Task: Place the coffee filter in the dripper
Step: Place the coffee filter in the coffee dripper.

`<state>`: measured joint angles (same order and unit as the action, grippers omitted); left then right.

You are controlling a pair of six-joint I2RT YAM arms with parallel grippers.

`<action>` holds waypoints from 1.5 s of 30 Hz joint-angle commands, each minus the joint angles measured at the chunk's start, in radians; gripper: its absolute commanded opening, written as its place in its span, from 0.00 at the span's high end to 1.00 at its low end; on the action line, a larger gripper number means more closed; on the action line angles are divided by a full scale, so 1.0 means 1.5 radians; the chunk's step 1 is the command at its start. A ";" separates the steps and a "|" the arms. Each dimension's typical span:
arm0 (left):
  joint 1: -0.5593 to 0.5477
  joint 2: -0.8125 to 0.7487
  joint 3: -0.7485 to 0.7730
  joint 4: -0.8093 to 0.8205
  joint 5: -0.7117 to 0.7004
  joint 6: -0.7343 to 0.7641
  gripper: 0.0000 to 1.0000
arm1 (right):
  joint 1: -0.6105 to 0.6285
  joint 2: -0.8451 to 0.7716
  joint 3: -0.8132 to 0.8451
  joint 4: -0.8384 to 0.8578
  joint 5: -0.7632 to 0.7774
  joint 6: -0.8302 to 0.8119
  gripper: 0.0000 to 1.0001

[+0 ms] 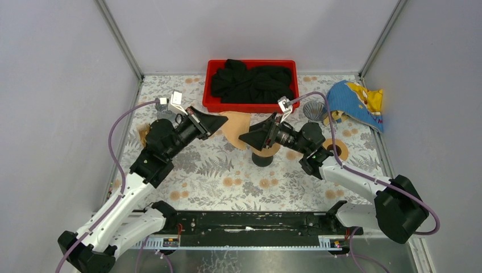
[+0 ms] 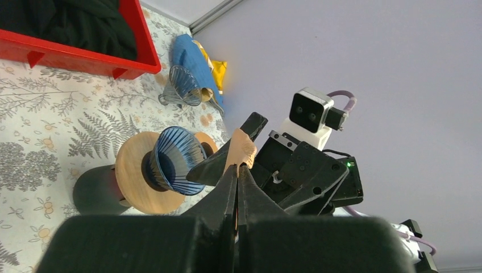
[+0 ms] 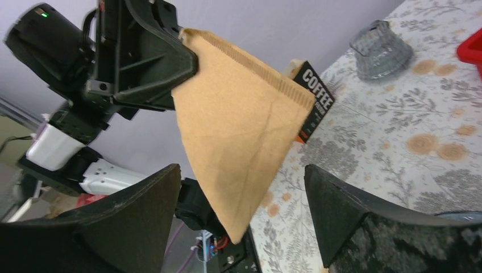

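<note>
Nearest you, your left gripper point(image 2: 237, 170) is pinched tight on one edge of the brown paper coffee filter point(image 3: 239, 125), holding the flattened cone up in the air above the table. Facing it, your right gripper point(image 3: 240, 176) has its jaws spread wide, one on each side of the filter's narrow end. Neither jaw visibly touches the paper.

Just under and behind the right gripper stands the blue ribbed glass dripper point(image 2: 173, 159). It is seated in a round wooden collar point(image 2: 133, 182) on a dark cylindrical base point(image 2: 94, 193), on the floral-patterned table cover point(image 1: 216, 170). The filter is near the dripper but apart from it, held only by the left arm.

To the right lies a flat wooden ring with a dark centre point(image 1: 336, 151). On the left side a black box printed COFFEE point(image 3: 315, 102) stands on the cover. Further back you have a second, clear ribbed dripper point(image 1: 314, 111), and beside it a crumpled blue and yellow cloth point(image 1: 358, 102). At the far edge sits a red plastic tray point(image 1: 250, 107) filled with bunched black fabric point(image 1: 253, 79).
</note>
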<state>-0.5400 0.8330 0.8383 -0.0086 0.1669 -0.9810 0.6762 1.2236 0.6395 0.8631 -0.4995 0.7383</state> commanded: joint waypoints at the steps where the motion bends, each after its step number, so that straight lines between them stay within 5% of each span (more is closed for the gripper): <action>1: -0.008 -0.004 -0.019 0.084 -0.001 -0.030 1.00 | 0.006 0.020 -0.001 0.114 -0.035 0.067 0.18; 7: -0.009 -0.009 -0.038 0.097 -0.004 -0.029 0.99 | 0.006 0.055 0.009 0.174 -0.064 0.150 0.54; 16: -0.009 -0.033 -0.051 0.077 -0.019 0.005 0.76 | 0.006 0.104 0.003 0.314 -0.098 0.263 0.99; 25: -0.007 -0.100 -0.069 0.051 -0.070 0.045 0.58 | 0.005 0.068 -0.007 0.299 -0.089 0.256 1.00; 34: 0.006 -0.132 -0.058 -0.024 -0.086 0.090 0.57 | 0.005 0.047 -0.011 0.289 -0.088 0.251 1.00; 45: 0.008 -0.110 -0.080 0.022 -0.033 0.067 0.56 | 0.005 0.044 -0.007 0.300 -0.098 0.262 1.00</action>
<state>-0.5354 0.6697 0.7334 -0.0212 0.0940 -0.8833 0.6788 1.3193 0.6231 1.2407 -0.6231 1.1213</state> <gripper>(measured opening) 0.437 0.014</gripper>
